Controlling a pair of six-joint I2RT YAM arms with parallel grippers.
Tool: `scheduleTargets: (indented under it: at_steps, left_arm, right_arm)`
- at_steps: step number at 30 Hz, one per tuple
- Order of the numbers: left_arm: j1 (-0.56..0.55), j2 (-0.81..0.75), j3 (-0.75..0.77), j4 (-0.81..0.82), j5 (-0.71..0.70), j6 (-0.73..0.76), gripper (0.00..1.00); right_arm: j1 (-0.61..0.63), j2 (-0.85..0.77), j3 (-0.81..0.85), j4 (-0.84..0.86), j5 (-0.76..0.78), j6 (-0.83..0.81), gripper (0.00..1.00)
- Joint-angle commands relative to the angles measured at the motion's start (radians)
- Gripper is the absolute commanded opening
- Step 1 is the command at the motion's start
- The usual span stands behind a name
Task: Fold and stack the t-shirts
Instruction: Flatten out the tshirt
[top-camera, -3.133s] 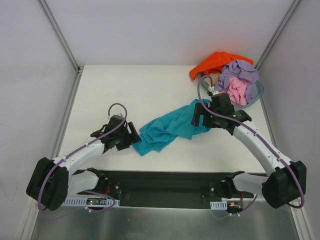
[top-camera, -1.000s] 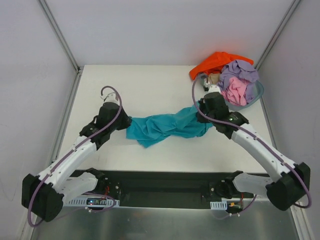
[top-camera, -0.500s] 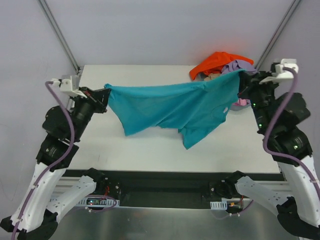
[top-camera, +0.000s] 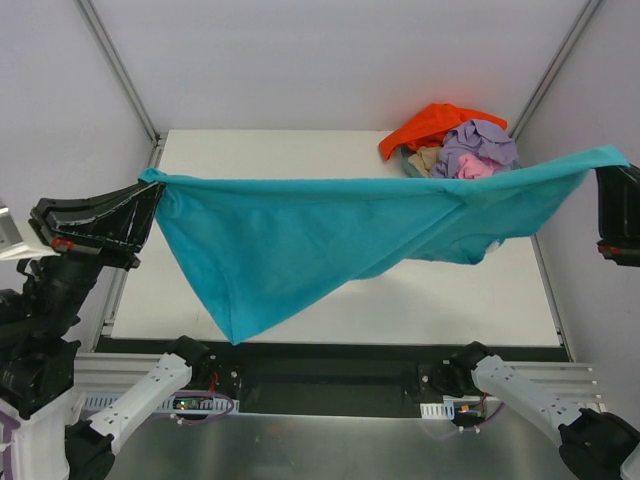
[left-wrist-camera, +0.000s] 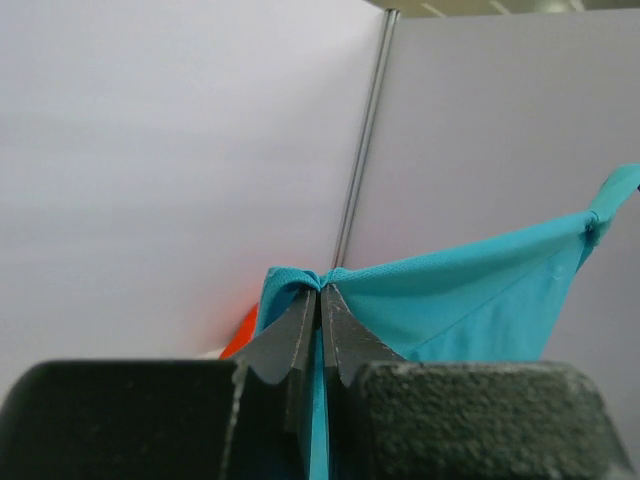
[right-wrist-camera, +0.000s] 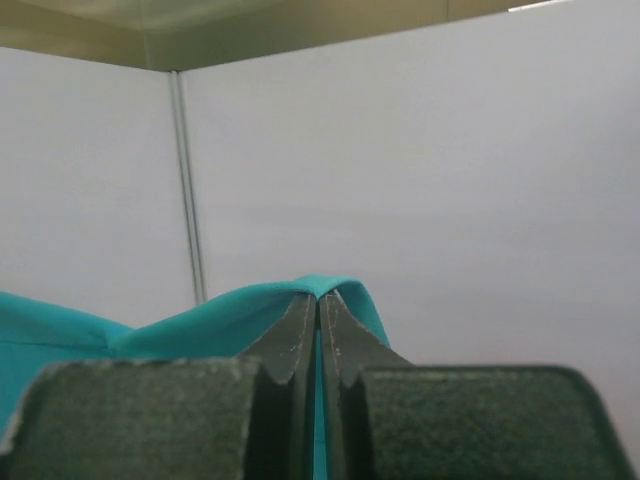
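While both arms stand raised at the sides of the white worktop (top-camera: 290, 155), the teal t-shirt (top-camera: 330, 235) hangs spread in the air between them, well above the surface. The left claw (top-camera: 153, 187), at the left edge of the scene, is clamped on one corner of the cloth. Its wrist camera shows the two dark fingers (left-wrist-camera: 295, 335) pressed together, with a pinch of teal fabric bunched at their tips. The right claw (top-camera: 603, 170), at the right edge, grips the opposite corner, and its wrist view likewise shows the fingers closed tight on a fold of teal. The shirt's upper edge runs nearly taut from one claw to the other. Below it, the cloth sags into a long point on the near left, ending over the worktop's near edge, with a shorter drape on the right. Beyond the stretched shirt, in the far right corner of the worktop, the other garments lie heaped together. The orange t-shirt (top-camera: 430, 125) sits farthest back, with the lavender t-shirt (top-camera: 482, 140) to its right. The pink t-shirt (top-camera: 476, 168) is just nearer, partly hidden by the teal edge, and a patch of the beige t-shirt (top-camera: 425, 160) shows beside it. Plain pale walls (top-camera: 300, 60) enclose the scene.
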Motion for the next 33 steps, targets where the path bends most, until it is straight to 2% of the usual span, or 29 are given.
scheduleTargets:
  at_steps: [1, 5, 9, 12, 13, 16, 19, 23, 26, 33]
  left_arm:
    - [0.008, 0.044, 0.069, 0.039, 0.055, 0.009, 0.0]
    - [0.009, 0.13, 0.079, 0.029, -0.081, 0.043, 0.0]
    - [0.007, 0.208, 0.026, -0.021, -0.216, 0.07, 0.0]
    - [0.009, 0.23, -0.113, -0.023, -0.267, 0.032, 0.0]
    - [0.007, 0.238, -0.158, -0.023, -0.273, 0.014, 0.0]
    - [0.01, 0.29, -0.325, -0.024, -0.323, -0.052, 0.0]
    - [0.047, 0.414, -0.427, -0.024, -0.318, -0.1, 0.0]
    - [0.134, 0.679, -0.439, -0.026, -0.223, -0.123, 0.0]
    - [0.203, 0.84, -0.396, -0.026, -0.149, -0.128, 0.0]
    - [0.258, 1.081, -0.209, -0.026, -0.023, -0.103, 0.0]
  right_arm:
    - [0.001, 0.03, 0.049, -0.016, -0.083, -0.024, 0.01]
    - [-0.001, 0.088, 0.044, -0.012, 0.081, -0.073, 0.01]
    - [0.002, 0.137, -0.044, 0.033, 0.245, -0.145, 0.01]
    - [0.001, 0.137, -0.224, 0.116, 0.403, -0.182, 0.01]
    - [0.001, 0.136, -0.346, 0.14, 0.481, -0.187, 0.01]
    - [-0.023, 0.185, -0.539, 0.203, 0.57, -0.147, 0.01]
    - [-0.091, 0.275, -0.635, 0.215, 0.564, -0.04, 0.01]
    - [-0.23, 0.526, -0.684, 0.205, 0.451, 0.113, 0.01]
    - [-0.309, 0.636, -0.663, 0.212, 0.304, 0.176, 0.01]
    - [-0.332, 0.847, -0.477, 0.202, 0.228, 0.125, 0.01]
